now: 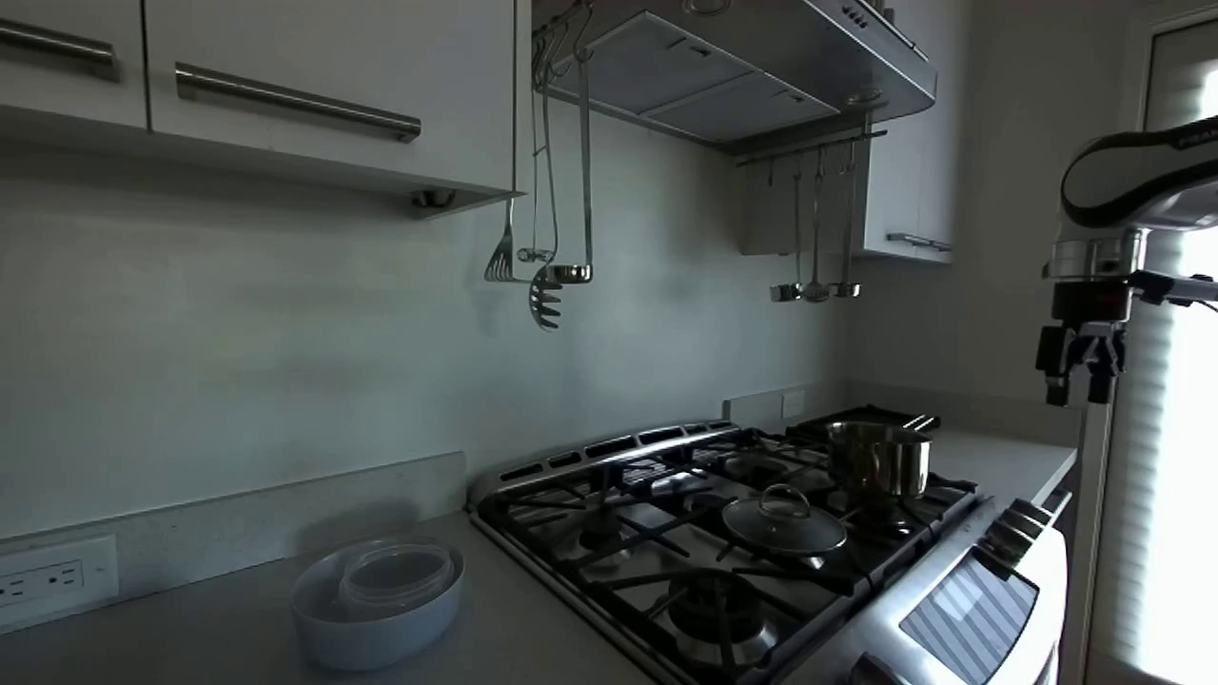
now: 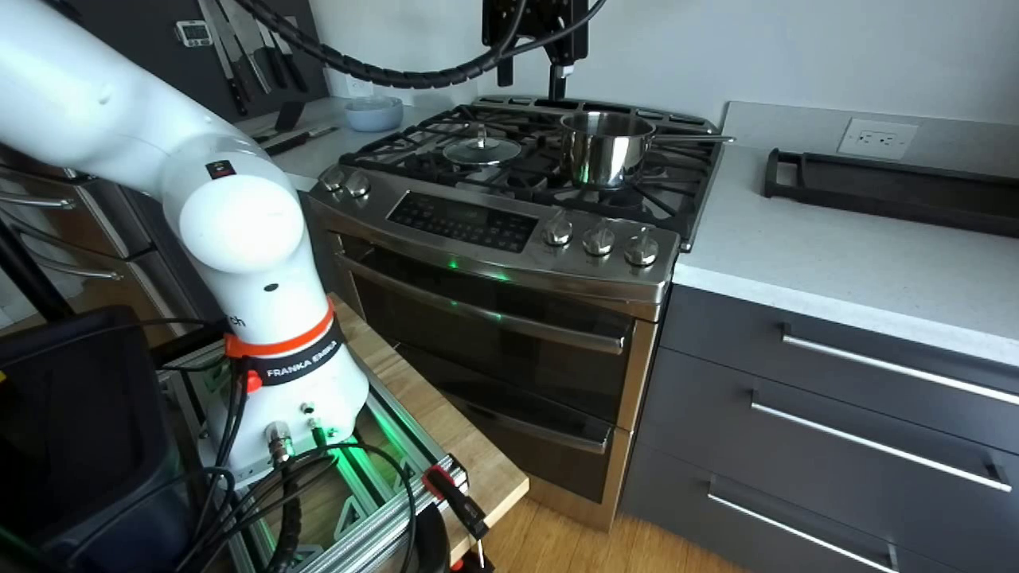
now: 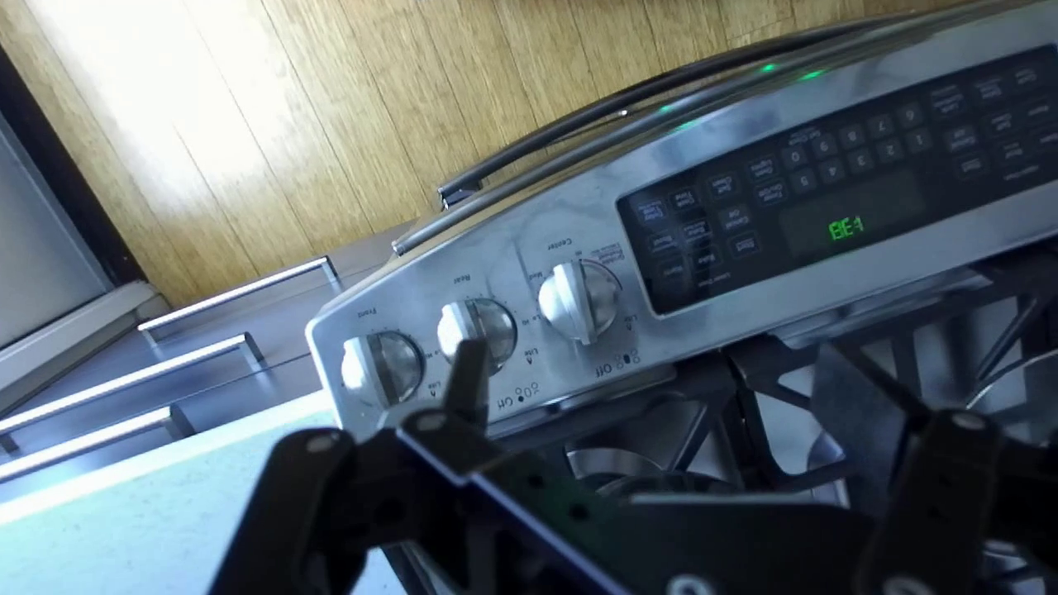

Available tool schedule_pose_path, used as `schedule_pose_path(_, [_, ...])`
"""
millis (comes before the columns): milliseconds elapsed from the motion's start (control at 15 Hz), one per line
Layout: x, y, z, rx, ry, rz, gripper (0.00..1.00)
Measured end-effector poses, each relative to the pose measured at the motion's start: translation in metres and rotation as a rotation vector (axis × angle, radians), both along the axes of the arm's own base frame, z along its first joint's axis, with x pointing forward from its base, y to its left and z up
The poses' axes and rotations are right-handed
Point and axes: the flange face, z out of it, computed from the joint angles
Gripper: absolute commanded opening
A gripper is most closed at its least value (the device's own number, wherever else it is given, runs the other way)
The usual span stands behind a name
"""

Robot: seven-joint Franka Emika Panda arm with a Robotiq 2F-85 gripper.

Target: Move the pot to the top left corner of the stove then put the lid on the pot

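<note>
presently my tool (image 1: 1079, 392) hangs with fingers (image 1: 1102, 381) apart and nothing between them, while the pot (image 2: 601, 159) stands on the right-hand part of the stove (image 2: 579, 261), its lid (image 2: 483, 151) lying apart. i judge the pot rigid, slick-walled and moderately heavy, with the long handle (image 2: 696, 139) the soundest hold. its floor is hidden, so contents are unconfirmed; on the counter (image 1: 509, 609), a pale bowl (image 1: 376, 633) holds a round translucent container (image 1: 395, 576).

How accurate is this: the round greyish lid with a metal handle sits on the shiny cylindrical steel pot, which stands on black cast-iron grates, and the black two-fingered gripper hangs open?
The lid is not on the pot: both exterior views show it lying beside the pot, on the grates. The rest holds: the pot stands on the grates and the gripper hangs open.
</note>
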Motion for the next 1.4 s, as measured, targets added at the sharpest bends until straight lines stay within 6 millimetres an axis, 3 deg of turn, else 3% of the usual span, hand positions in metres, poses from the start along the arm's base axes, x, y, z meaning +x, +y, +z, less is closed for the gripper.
schedule_pose_path(267, [0.036,0.019,-0.002,0.013,-0.086,-0.062,1.0])
schedule_pose_path(733, [0.12,0.085,-0.019,-0.016,-0.096,-0.278,1.0])
schedule_pose_path(1067, [0.184,0.103,-0.045,-0.014,-0.061,-0.414,1.0])
schedule_pose_path(1400, [0.232,0.118,-0.072,-0.005,-0.057,-0.438,1.0])
